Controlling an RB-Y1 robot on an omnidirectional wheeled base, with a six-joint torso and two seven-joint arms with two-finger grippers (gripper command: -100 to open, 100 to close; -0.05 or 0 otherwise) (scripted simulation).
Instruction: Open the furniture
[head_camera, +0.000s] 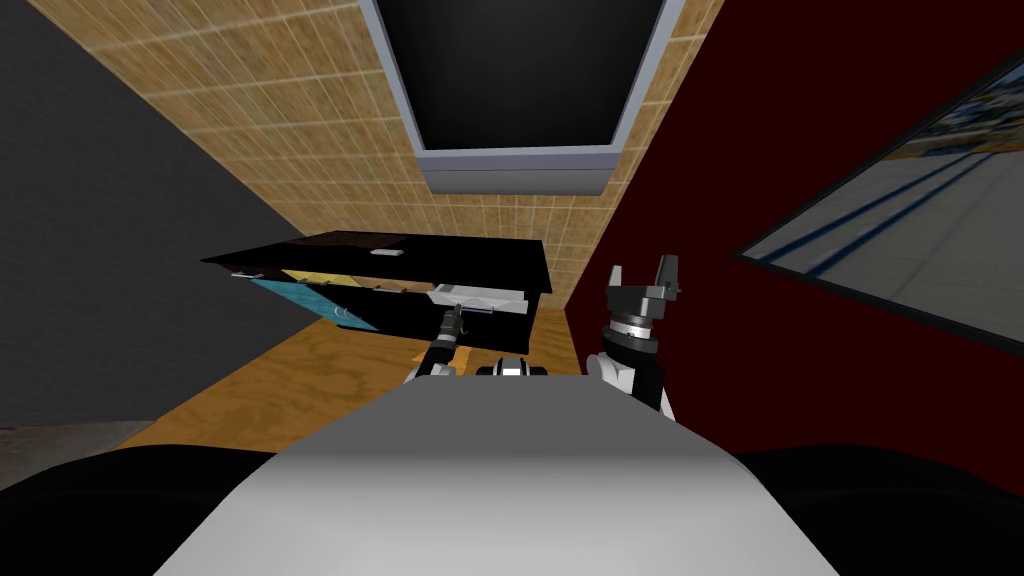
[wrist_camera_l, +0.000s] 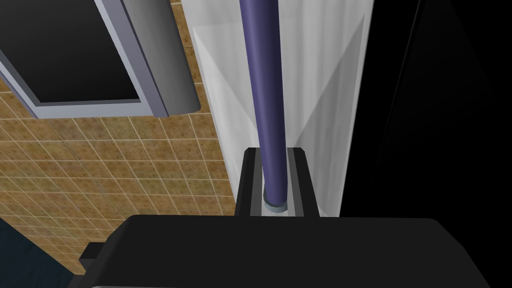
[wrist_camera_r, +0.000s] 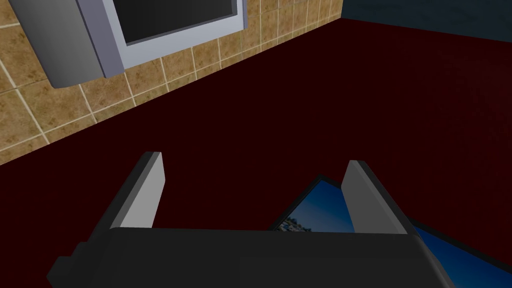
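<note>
A low black cabinet (head_camera: 450, 255) stands against the tan tiled wall ahead of me. One pale grey drawer front (head_camera: 480, 298) at its right side stands out a little from the body. My left gripper (head_camera: 455, 312) reaches it. In the left wrist view this gripper (wrist_camera_l: 274, 172) is shut on the drawer's purple bar handle (wrist_camera_l: 262, 75), whose rod runs between the two dark fingers (wrist_camera_l: 249, 177) over the whitish drawer face (wrist_camera_l: 330, 125). My right gripper (head_camera: 643, 272) is raised to the right of the cabinet, and its fingers (wrist_camera_r: 145, 192) stand wide apart with nothing between them.
More drawers, one teal (head_camera: 300, 295), run along the cabinet's left part, and a small pale object (head_camera: 386, 252) lies on its top. A grey-framed screen (head_camera: 520, 150) is above. A dark red wall (head_camera: 680, 180) with a framed picture (head_camera: 900, 220) is close on the right. Wooden floor (head_camera: 300, 380) lies to the left.
</note>
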